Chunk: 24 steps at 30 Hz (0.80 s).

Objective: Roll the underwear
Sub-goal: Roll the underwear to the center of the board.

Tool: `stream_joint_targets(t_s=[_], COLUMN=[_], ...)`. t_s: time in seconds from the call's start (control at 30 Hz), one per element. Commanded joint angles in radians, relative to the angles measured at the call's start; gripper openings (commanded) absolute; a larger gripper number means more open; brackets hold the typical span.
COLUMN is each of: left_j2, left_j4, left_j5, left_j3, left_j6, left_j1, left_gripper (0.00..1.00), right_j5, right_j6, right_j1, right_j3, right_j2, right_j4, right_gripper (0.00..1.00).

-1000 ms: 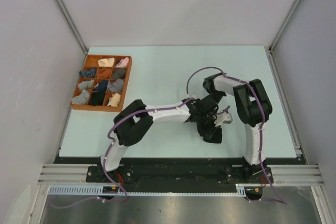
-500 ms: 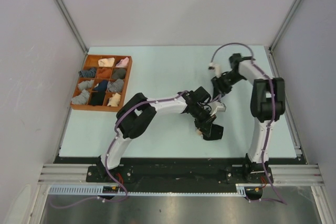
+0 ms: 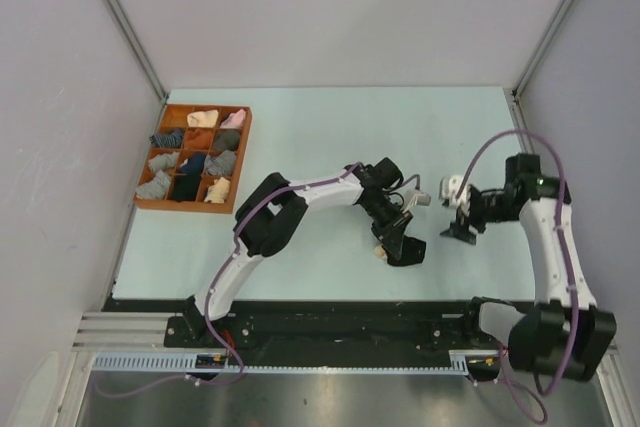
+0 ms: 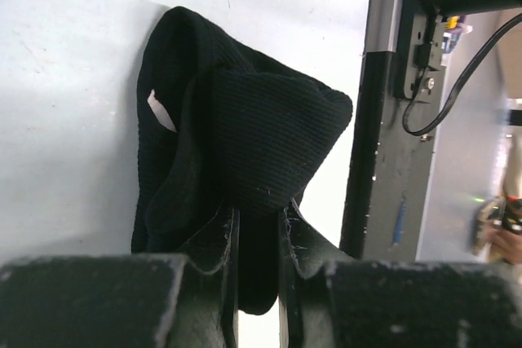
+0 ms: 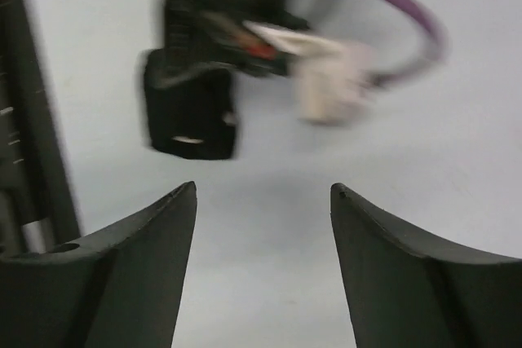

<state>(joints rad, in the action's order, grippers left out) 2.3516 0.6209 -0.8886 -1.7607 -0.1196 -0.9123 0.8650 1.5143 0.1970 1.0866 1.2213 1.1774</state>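
The underwear [image 3: 405, 249] is a black bundle, folded over on itself, lying on the pale table near the front edge. My left gripper [image 3: 393, 234] is shut on its edge. In the left wrist view black fabric [image 4: 245, 112] bulges beyond the fingers, a fold is pinched at my left gripper [image 4: 259, 216], and a small cream patch shows at the left. My right gripper [image 3: 457, 229] stands open, apart to the right of the bundle. In the right wrist view my right gripper [image 5: 263, 191] holds nothing and the underwear [image 5: 192, 116] appears blurred ahead.
An orange tray [image 3: 186, 206] with twelve compartments holding small rolled bundles sits at the table's left side. The dark front edge of the table [image 4: 359, 169] runs close beside the underwear. Side walls enclose the table at left and right.
My right gripper has opened and swung away to the right. My left gripper has stayed shut on the bundle, shifting only slightly.
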Motion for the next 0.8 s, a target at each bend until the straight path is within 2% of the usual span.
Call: stream_joint_targets(t_s=[0.0,0.07,0.13,0.3,0.6,0.67,0.77], left_j2=[0.210,0.225,0.241,0.241,0.216,0.203,0.155], left_j4=[0.201,0.223,0.237,0.229,0.191,0.183,0.152], left_j5=[0.165,0.146,0.145,0.125,0.108,0.116,0.138], left_j3=[0.003,-0.023,-0.037,-0.042,-0.034,-0.033,-0.022], left_j6=[-0.109,-0.109,-0.109,-0.092,-0.069,-0.065,-0.052], left_j1=[-0.022,-0.017,-0.014,0.007,0.024,0.026,0.027], left_gripper=[0.15,0.16,0.18,0.21,0.27,0.29,0.32], right_j5=[0.049,-0.028,-0.046,-0.201,-0.331,-0.359,-0.385], right_j6=[0.347,0.232,0.184,0.100,0.047,0.038,0.024], right_j1=[-0.181,-0.333,-0.385,-0.522,-0.554,-0.553,-0.554], right_j3=[-0.210,-0.300,-0.329,-0.438,-0.491,-0.496,-0.498], right_j2=[-0.205,-0.250,-0.224,-0.204,-0.059,-0.028,0.003], right_j4=[0.060,-0.080,-0.142,-0.343,-0.538,-0.553,-0.542], right_gripper=[0.77,0.77,0.74,0.73,0.71,0.68,0.56])
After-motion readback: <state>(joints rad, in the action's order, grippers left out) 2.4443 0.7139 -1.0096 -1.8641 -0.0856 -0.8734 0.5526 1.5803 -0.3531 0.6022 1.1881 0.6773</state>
